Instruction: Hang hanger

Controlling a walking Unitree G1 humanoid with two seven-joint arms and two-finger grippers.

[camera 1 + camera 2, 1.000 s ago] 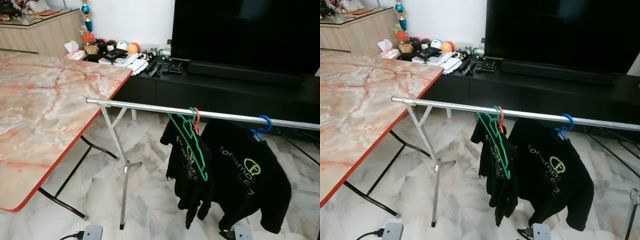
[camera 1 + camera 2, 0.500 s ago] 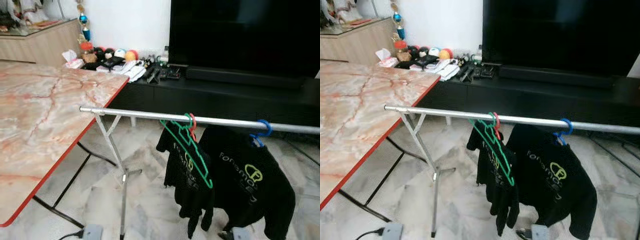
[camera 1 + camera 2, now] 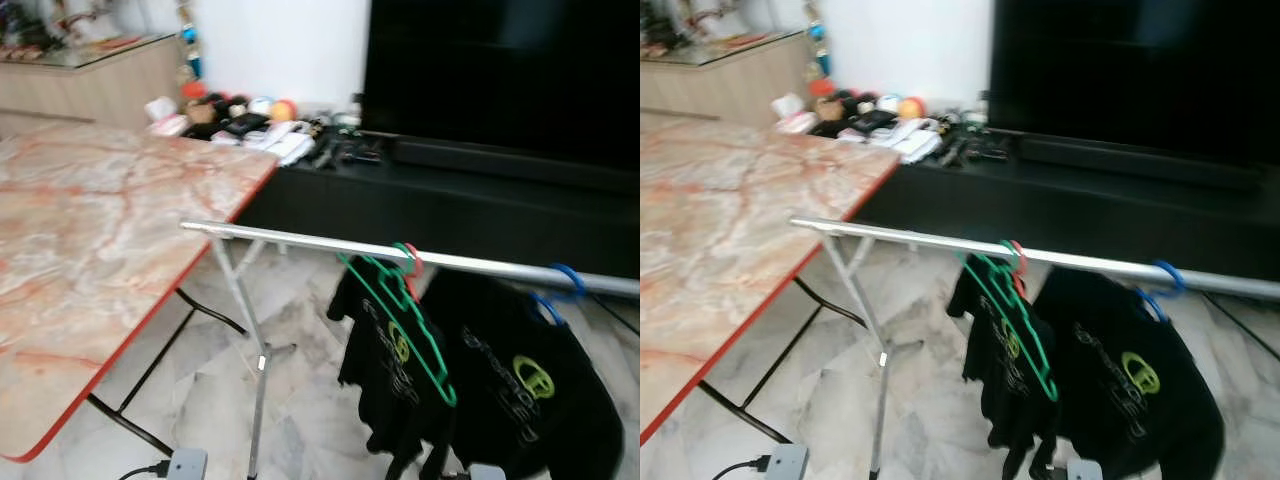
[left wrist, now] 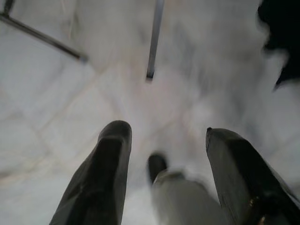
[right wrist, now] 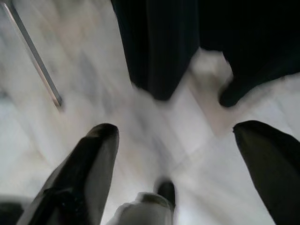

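Head views: the green hanger (image 3: pixel 405 322) hangs by its hook on the silver rail (image 3: pixel 300 240), just beside a red hook, in front of a black shirt (image 3: pixel 385 360). A second black shirt (image 3: pixel 520 390) hangs from a blue hanger (image 3: pixel 560 290) further to my right. The marble table (image 3: pixel 100 230) stands to my left. The rail runs left to right, dropping slightly toward the right. The hanger's long axis slopes down and to the right from its hook, turned edge-on and not square to the rail. Both views are blurred.

Left wrist view: my left gripper (image 4: pixel 164 150) has its fingers spread apart and empty, pointing down at the marble floor (image 4: pixel 56 108) near a rack leg (image 4: pixel 154 37).

Right wrist view: my right gripper (image 5: pixel 183 159) is likewise spread wide and empty, pointing at the floor below the shirt hems.

Judgement: the hanger appears hung already. To finish well, confirm that the hook is fully seated over the rail and keep both arms low, clear of the garments
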